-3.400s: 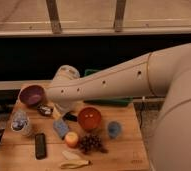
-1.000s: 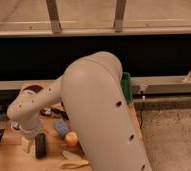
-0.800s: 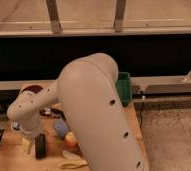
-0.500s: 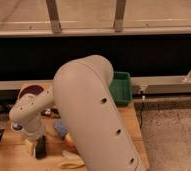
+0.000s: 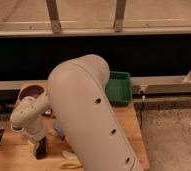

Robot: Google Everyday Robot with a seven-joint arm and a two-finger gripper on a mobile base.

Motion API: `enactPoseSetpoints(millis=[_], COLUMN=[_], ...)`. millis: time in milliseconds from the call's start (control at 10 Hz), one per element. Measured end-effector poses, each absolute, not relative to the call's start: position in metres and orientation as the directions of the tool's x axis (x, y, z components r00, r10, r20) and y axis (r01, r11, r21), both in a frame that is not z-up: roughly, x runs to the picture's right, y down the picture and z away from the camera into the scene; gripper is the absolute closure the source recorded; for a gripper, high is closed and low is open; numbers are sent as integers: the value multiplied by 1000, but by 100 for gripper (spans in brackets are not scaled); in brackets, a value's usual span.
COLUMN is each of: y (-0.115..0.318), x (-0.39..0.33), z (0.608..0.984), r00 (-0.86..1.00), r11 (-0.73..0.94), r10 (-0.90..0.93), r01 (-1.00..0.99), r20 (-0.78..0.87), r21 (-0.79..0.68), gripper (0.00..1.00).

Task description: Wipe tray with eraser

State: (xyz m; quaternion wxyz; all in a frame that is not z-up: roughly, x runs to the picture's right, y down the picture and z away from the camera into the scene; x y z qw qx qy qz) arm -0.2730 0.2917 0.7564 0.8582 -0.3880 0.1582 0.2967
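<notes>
The green tray (image 5: pixel 120 89) sits at the table's back right, partly hidden behind my big pale arm. The black eraser (image 5: pixel 42 150) lies near the table's front left. My gripper (image 5: pixel 37 148) hangs right at the eraser, pointing down, with a yellowish finger (image 5: pixel 32 147) showing on the eraser's left side. The gripper is open, and I cannot tell whether its fingers touch the eraser. The arm covers most of the table's middle.
A dark red-purple bowl (image 5: pixel 31 92) stands at the back left. A light blue block (image 5: pixel 59 132) and a banana (image 5: pixel 70 162) peek out beside the arm. The wooden table (image 5: pixel 133 131) ends at the right; a dark ledge runs behind.
The arm has swung left and lower, uncovering more of the green tray. The gripper has sunk far down to the eraser, which has stayed in place.
</notes>
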Motion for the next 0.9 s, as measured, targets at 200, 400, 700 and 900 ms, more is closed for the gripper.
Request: enactPoseSetpoints(millis=[200, 400, 700, 900], y=[293, 295, 296, 293], x=[-276, -281, -282, -280], z=[758, 759, 759, 758], r00=[773, 776, 788, 790], r11=[526, 526, 543, 551], r10=[385, 383, 377, 378], r01=[-632, -629, -614, -611], r20=[-504, -501, -487, -483], r21=[-569, -572, -573, -568], gripper=[30, 30, 51, 70])
